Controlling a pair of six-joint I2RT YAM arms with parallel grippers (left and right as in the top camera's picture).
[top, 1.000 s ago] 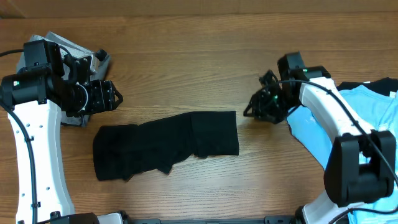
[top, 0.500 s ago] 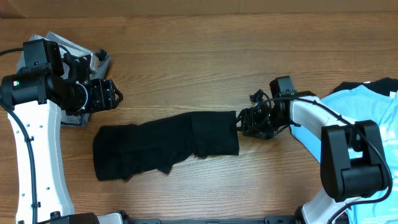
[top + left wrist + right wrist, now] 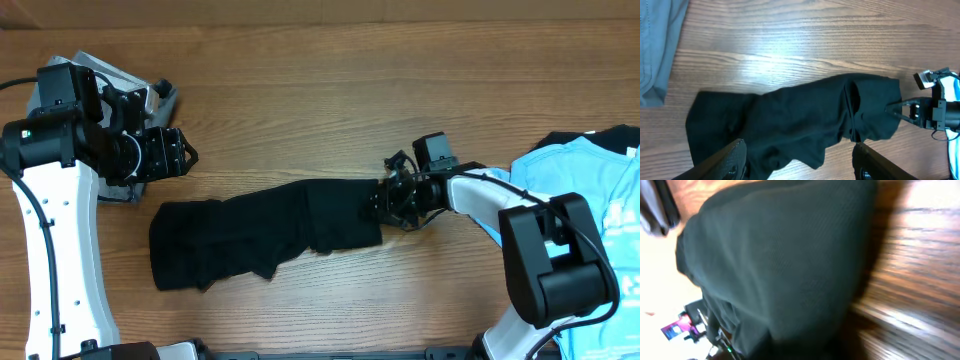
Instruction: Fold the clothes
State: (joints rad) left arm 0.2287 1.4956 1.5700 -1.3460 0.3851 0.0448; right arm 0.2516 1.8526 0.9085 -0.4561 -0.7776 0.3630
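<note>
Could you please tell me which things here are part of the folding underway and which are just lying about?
In hand:
black garment, folded into a strip in the middle
right gripper, closed on its right edge

Lying about:
light blue T-shirt, at the right, untouched
grey garment, at the far left
left gripper, open, holding nothing

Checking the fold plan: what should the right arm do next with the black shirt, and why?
Likely lift a little, then carry that edge leftward: the jaws of the right gripper look closed on the right end of the long folded black fabric T-shirt, lying flat.
</note>
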